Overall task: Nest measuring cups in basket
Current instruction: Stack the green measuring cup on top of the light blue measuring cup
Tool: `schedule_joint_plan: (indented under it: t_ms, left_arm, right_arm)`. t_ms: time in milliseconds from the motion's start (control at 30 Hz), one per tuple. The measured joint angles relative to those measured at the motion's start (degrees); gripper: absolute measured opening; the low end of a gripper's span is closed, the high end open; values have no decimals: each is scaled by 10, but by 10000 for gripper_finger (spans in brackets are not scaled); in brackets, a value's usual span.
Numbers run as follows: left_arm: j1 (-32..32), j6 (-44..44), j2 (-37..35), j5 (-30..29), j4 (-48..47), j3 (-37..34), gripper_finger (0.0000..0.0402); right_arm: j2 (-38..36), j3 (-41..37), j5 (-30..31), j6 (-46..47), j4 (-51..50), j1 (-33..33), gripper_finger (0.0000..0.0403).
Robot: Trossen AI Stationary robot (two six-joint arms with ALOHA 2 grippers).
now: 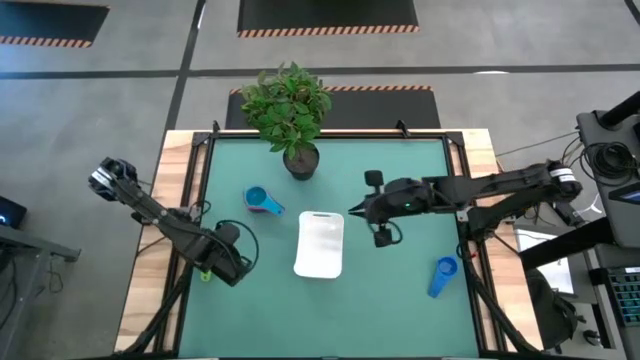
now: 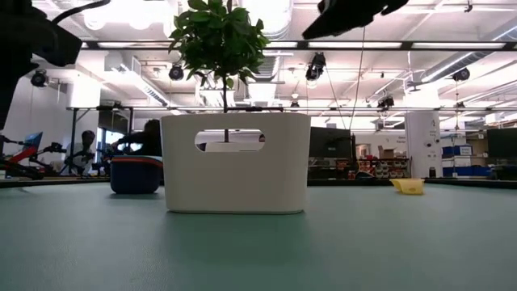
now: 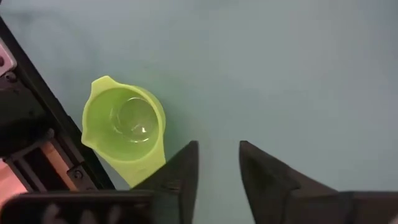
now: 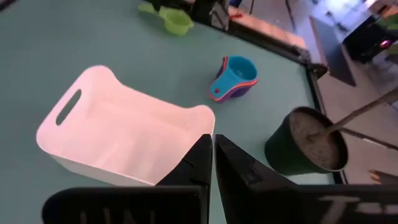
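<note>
The white basket [image 1: 320, 245] stands on the green mat at mid-table; it also shows in the low view [image 2: 234, 162] and the right wrist view [image 4: 124, 134]. A green measuring cup [image 3: 124, 127] stands upright by the table's left edge. My left gripper [image 3: 217, 168] points down beside it, open, with bare mat between the fingers. A teal, orange and purple nest of cups [image 1: 262, 201] lies left of the basket. A blue cup [image 1: 443, 276] lies at the near right. My right gripper [image 4: 211, 152] hovers shut just right of the basket [image 1: 355, 213]. My left gripper comes from above with one finger [image 3: 180, 174] overlapping the edge of the green cup's handle [image 3: 140, 174] in the wrist view. I cannot tell whether it touches the handle. Nothing lies between the two fingers.
A dark plant pot [image 1: 300, 160] with a leafy plant stands behind the basket near the far edge. A yellow cup [image 2: 409, 186] shows far off at the right in the low view. The table's black frame rail [image 3: 37, 106] runs close beside the green cup.
</note>
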Motion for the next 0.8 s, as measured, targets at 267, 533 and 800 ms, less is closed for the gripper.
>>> schedule_joint_plan:
  t_ms: [267, 533, 800]
  left_arm:
    - [0, -9, 43, 0, -17, 0, 167]
    - [0, -25, 48, 0, 2, -43, 158]
    - [0, -62, 46, 6, 11, -99, 126]
  right_arm:
    - [-70, -51, 0, -1, 11, 0, 9]
    - [-86, -55, 0, -1, 16, 0, 9]
    - [-80, -55, 0, -12, 19, 0, 9]
